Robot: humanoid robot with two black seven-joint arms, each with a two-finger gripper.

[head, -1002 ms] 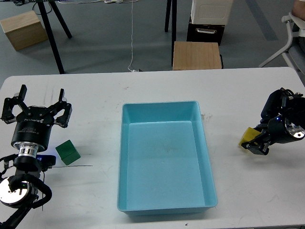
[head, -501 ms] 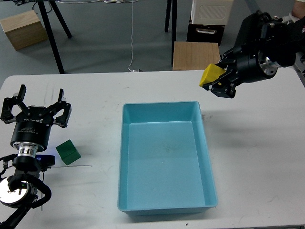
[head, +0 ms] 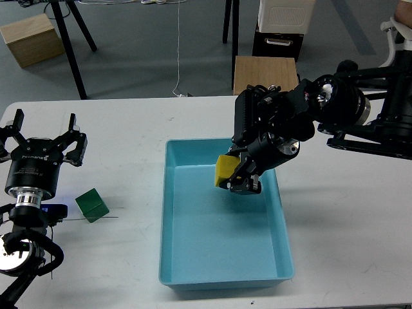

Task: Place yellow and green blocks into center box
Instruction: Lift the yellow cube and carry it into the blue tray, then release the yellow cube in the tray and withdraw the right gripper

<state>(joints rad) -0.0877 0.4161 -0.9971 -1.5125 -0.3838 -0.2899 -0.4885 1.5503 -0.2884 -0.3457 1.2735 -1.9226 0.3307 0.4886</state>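
Over the middle of the white counter (head: 129,129), the right gripper (head: 241,180) now hangs above the far half of the blue box (head: 225,264), its fingers closed on the yellow block (head: 224,170). Half a second ago that arm was high beyond the counter's far edge, and 1 second ago it was low near the right edge, so the carry is nearly done; only lowering and release seem left for this block. The green block (head: 91,205) sits untouched near the left edge, just beside the left gripper (head: 42,135), whose fingers are spread open and empty. The yellow block does not yet touch the box floor. Nothing blocks the box.
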